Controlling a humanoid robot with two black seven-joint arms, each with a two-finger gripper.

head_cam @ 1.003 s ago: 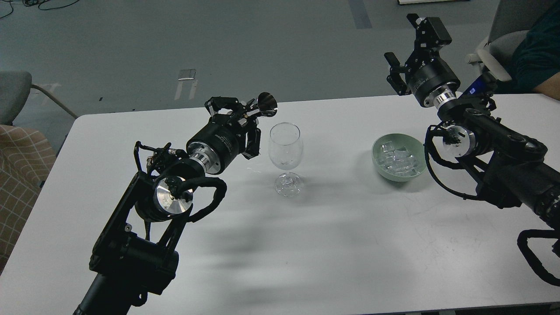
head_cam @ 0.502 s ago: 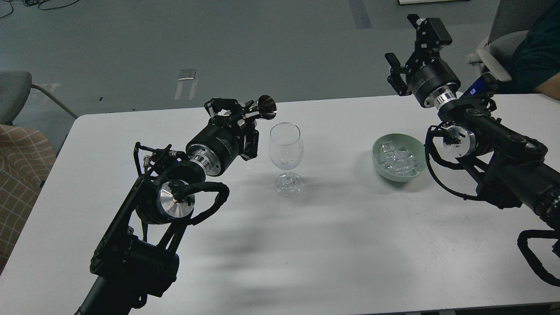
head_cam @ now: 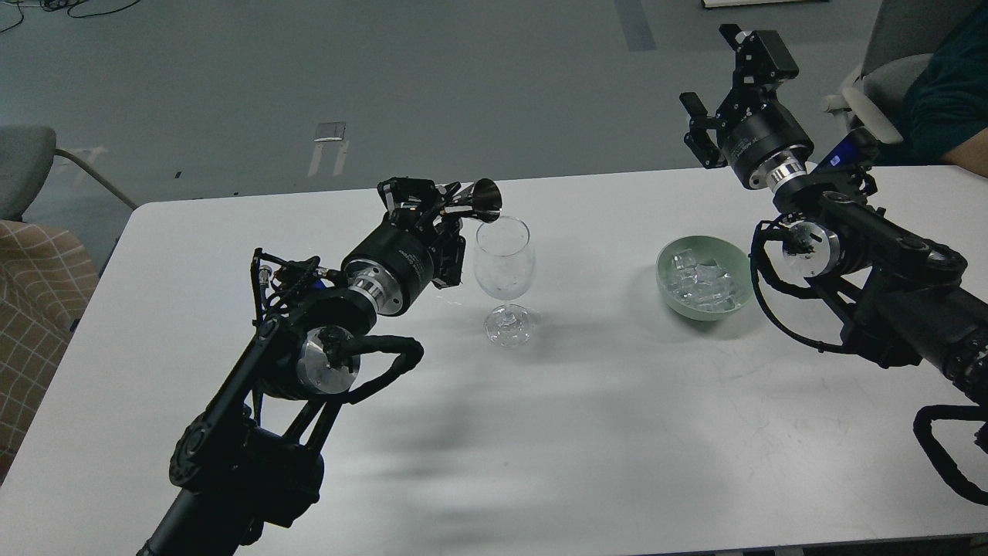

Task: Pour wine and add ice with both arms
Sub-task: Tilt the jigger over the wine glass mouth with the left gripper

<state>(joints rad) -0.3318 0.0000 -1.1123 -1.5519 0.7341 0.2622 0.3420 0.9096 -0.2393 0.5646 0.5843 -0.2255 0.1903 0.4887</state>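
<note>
A clear stemmed wine glass (head_cam: 504,266) stands upright near the middle of the white table (head_cam: 587,432). My left gripper (head_cam: 432,205) is shut on a small metal cone-shaped measuring cup (head_cam: 480,205), held on its side with its open mouth at the glass's left rim. A pale green bowl (head_cam: 666,284) right of the glass holds several clear ice cubes (head_cam: 702,282). My right gripper (head_cam: 722,85) is open and empty, raised above the table's far edge, behind and right of the bowl.
A person's arm in a dark teal sleeve (head_cam: 948,100) and a grey chair (head_cam: 888,69) are at the far right. Another chair (head_cam: 27,166) and a checked cloth (head_cam: 35,309) are at the left edge.
My left arm has moved slightly right, bringing the metal cup a little nearer the glass's rim. The right arm has barely moved.
</note>
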